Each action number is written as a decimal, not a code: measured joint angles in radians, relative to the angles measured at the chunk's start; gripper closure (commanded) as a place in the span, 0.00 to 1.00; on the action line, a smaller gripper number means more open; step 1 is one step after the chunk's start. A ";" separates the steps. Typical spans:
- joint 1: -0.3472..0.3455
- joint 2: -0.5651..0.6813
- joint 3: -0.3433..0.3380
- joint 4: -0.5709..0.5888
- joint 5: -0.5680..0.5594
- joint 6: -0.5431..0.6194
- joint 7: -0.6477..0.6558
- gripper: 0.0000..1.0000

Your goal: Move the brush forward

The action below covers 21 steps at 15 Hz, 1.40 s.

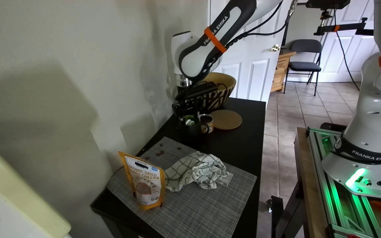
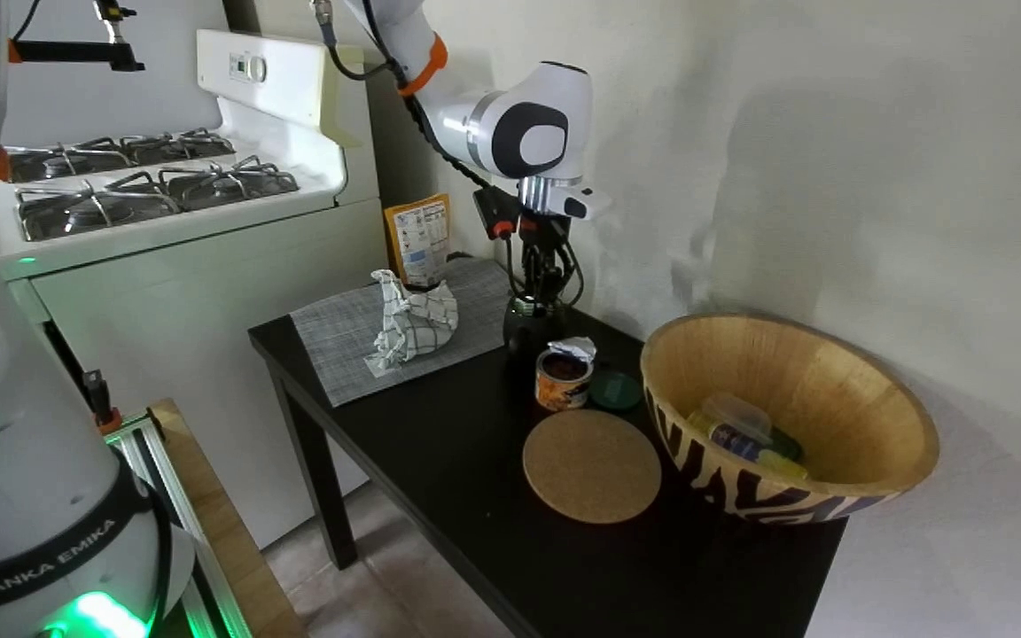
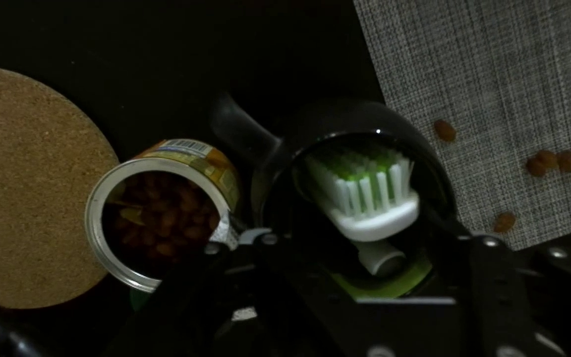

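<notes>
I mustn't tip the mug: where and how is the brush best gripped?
Likely the white head of the brush, pinched across its sides from above: it sits head-up, the rest leading down inside the mug, whose wall would hinder side access.

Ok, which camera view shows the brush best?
The wrist view: it looks down into the dark mug and shows the brush head-up, with white head and green-and-white bristles, slightly blurred. In both exterior views, only a small pale-green patch shows at the mug's mouth, too small to make out its shape.

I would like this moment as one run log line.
task: move brush forward | brush: head up, inside mug | claw: open, at mug
</notes>
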 measured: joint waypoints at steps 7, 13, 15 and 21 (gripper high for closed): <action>0.000 0.038 -0.004 0.015 0.000 -0.002 0.005 0.87; 0.026 0.020 -0.012 0.014 -0.044 -0.002 0.016 0.87; 0.040 0.004 -0.014 0.009 -0.069 -0.002 0.031 0.87; 0.072 -0.096 -0.017 -0.046 -0.164 -0.002 0.115 0.87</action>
